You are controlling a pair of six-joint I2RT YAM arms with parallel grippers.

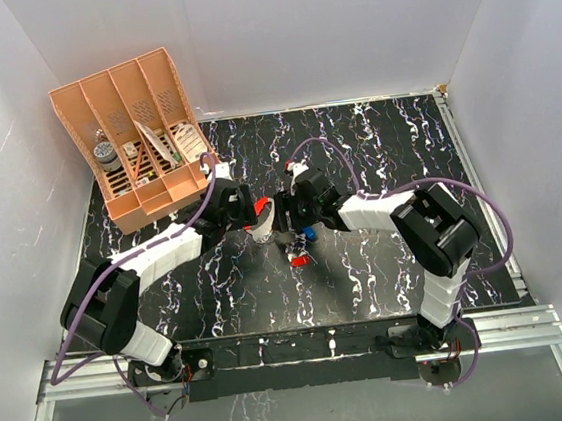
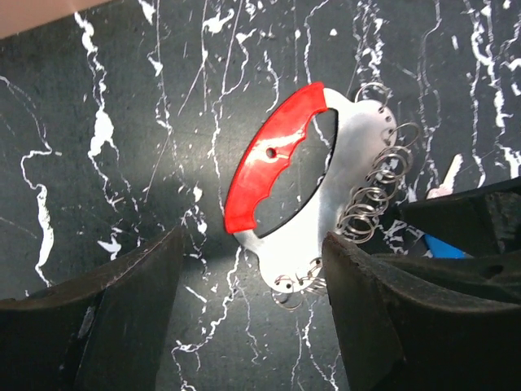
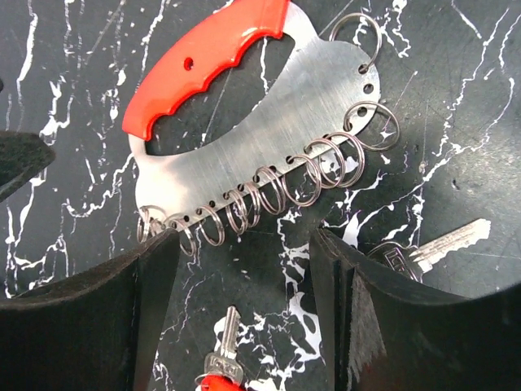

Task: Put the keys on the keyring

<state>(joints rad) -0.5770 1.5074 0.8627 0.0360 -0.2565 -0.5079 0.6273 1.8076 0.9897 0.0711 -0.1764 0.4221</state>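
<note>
Right gripper (image 3: pixel 244 244) and left gripper (image 2: pixel 254 244) are both wide open, holding nothing. The keyring (image 3: pixel 244 138) lies just past my fingertips, with the red key (image 3: pixel 224 358) between my right fingers. My worry is these tiny flat keys skidding off when I pinch, or me bumping the keyring.

Bright, even light is falling from overhead, and the white walls (image 1: pixel 292 28) are bouncing it back, so shadows are coming out soft. In the left wrist view a white streak of glare is running along the red grip of the keyring (image 2: pixel 273 155). A soft grey shadow is lying on the table (image 2: pixel 122 122) just right of and below the keyring. In the right wrist view the keyring's metal plate is showing crisp and gleaming faintly, while the dark fingers (image 3: pixel 89 326) below it are blurring at their edges.
</note>
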